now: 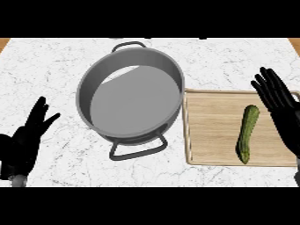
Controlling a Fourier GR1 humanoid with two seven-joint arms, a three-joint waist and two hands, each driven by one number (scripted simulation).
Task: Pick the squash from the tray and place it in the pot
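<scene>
**A:** How many things were on the counter (42,66)?

**B:** One of each: one grey pot (129,110), one wooden tray (210,132) and one green squash (247,132). The pot had two loop handles, a far handle (127,45) and a near handle (138,149). Two black hands showed as well.

**A:** Where was the squash, measured from the pot?

**B:** To the pot's right, lying flat on the tray, in the half of the board farther from the pot. The tray itself sat just beside the pot, its nearest edge close under the pot's rim.

**A:** Which way did it point?

**B:** Its long axis ran near to far, roughly along the tray's pot-side edge. It tilted a little, so the far end leaned slightly away from the pot. The thicker end lay far and the thinner end tapered toward the robot.

**A:** And the right hand (287,112)?

**B:** It was beyond the squash from the pot, over the tray's outer edge. Its fingers were straight and spread, pointing away from the robot. It was apart from the squash and grasped nothing.

**A:** The left hand (19,145)?

**B:** It was on the pot's other side, well apart from it, low near the view's edge. It rested with its fingers up and relaxed, and was also empty.
</scene>
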